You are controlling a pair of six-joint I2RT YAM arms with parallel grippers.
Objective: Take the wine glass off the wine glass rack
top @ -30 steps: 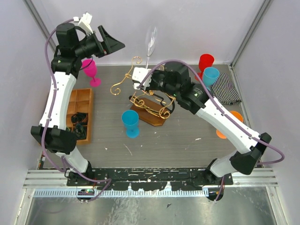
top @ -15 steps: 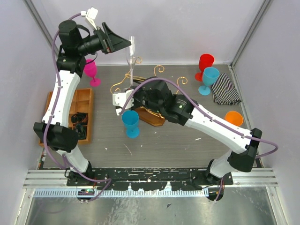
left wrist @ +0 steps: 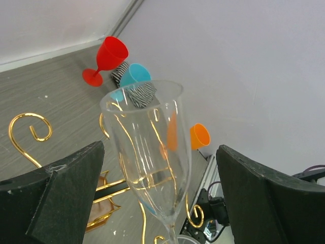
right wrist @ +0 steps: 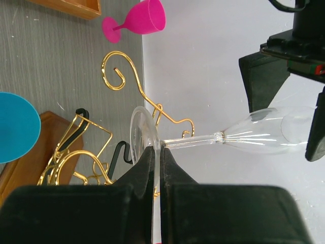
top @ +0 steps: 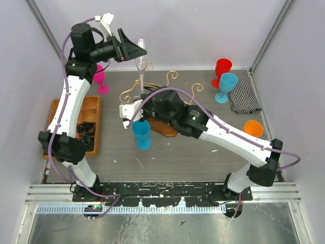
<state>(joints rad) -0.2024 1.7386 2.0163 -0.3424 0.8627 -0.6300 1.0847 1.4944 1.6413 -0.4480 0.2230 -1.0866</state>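
Note:
The wine glass (top: 141,60), a clear flute, is held by its foot. My right gripper (right wrist: 156,150) is shut on the edge of the foot disc (right wrist: 139,133), and the stem (right wrist: 193,138) runs out to the right. My left gripper (left wrist: 160,152) is open with one finger on each side of the bowl (left wrist: 147,147), not touching it. From above, the left gripper (top: 137,51) is at the back wall, over the wine glass rack (top: 172,76). The rack's gold scrolls (right wrist: 114,76) and brown base (top: 165,128) lie below the glass. Whether the foot touches a wire I cannot tell.
A blue goblet (top: 141,133) stands just in front of the rack and a pink one (top: 99,77) at the back left. A wooden compartment tray (top: 91,109) is at the left. A red goblet (top: 222,68), a light blue goblet (top: 227,84), a striped cloth (top: 245,96) and an orange cup (top: 254,128) are at the right.
My right arm has swung left with the glass, bringing it toward the left gripper. The left gripper has opened wider and moved right until its fingers straddle the bowl.

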